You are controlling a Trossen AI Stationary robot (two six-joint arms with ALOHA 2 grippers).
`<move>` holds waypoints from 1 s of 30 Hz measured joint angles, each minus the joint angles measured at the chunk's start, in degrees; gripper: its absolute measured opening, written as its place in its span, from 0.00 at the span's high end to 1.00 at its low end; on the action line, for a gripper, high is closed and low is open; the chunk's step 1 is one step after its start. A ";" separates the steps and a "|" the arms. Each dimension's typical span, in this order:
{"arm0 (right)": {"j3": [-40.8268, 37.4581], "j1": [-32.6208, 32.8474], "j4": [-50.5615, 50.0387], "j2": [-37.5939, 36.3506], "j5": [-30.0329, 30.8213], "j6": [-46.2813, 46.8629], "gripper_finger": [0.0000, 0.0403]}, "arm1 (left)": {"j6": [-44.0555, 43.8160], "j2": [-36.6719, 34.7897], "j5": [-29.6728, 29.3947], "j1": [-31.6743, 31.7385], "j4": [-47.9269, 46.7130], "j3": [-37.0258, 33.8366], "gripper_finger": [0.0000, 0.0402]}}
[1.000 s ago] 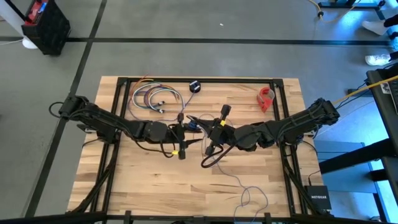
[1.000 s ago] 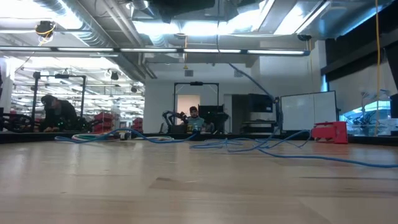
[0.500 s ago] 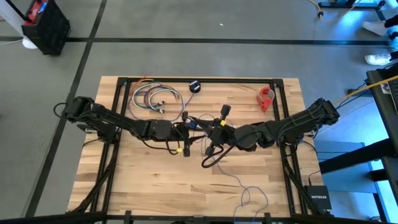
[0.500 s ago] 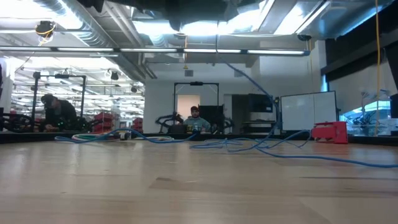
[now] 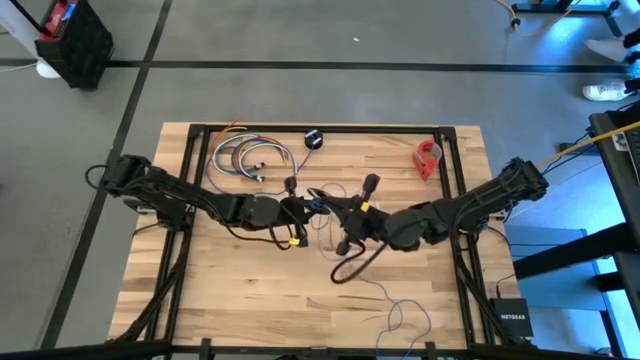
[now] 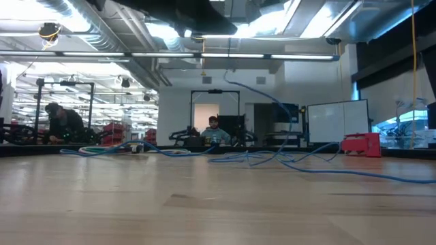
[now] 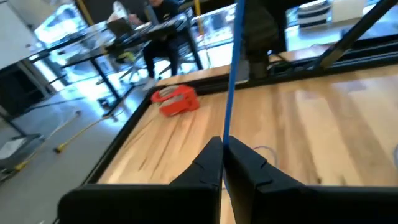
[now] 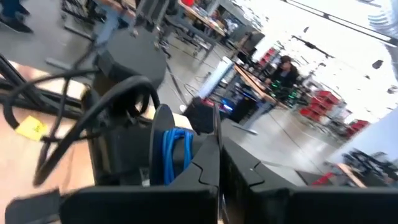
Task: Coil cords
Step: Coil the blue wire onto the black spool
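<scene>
Near the middle of the wooden table point(image 5: 230, 290) both arms meet, their grippers close together. The left gripper point(image 7: 222, 154) is clenched on a thin blue cord point(image 7: 231, 74): in the left wrist view the cord rises taut from the seam between the two closed fingers point(image 7: 252, 168). In the high view the left gripper point(image 5: 303, 212) sits just beside the right gripper point(image 5: 335, 218), with a short blue stretch of cord showing between them. The right gripper point(image 8: 217, 152) is also clenched; in its wrist view several blue turns of cord point(image 8: 176, 152) lie wound on a black spool, and its closed fingers pinch the spool's thin rim.

From the grippers the cord trails toward the table's near edge, ending in loose loops point(image 5: 405, 318). A small black round object lies at the far edge, well apart from both grippers. A bundle of multicoloured cables point(image 5: 245, 157) lies near it, and a red object point(image 5: 428, 158) rests by the far right corner.
</scene>
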 joint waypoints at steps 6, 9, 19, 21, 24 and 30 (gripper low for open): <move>0.01 3.88 -4.28 -0.49 5.08 0.30 0.99 | -0.35 -2.58 -2.75 -0.40 -3.98 0.02 0.99; 0.03 4.37 -9.52 -0.51 5.23 4.92 0.99 | -1.16 -4.90 -3.01 -0.92 -8.25 -0.11 0.99; 0.06 3.33 -24.15 1.33 -0.26 19.68 0.99 | -7.85 -10.13 -3.14 -1.11 -19.62 -0.22 0.99; -0.59 2.99 -25.59 2.11 -0.61 20.97 0.99 | -8.35 -10.48 -3.30 -1.09 -19.87 -0.22 0.99; -2.03 1.52 -25.84 3.65 -0.71 22.32 0.99 | -10.27 -10.98 -3.32 -1.11 -19.66 -0.22 0.99; -5.43 -2.00 -25.49 5.82 0.39 24.54 0.99 | -12.83 -12.80 -3.22 -2.40 -19.23 -0.22 0.99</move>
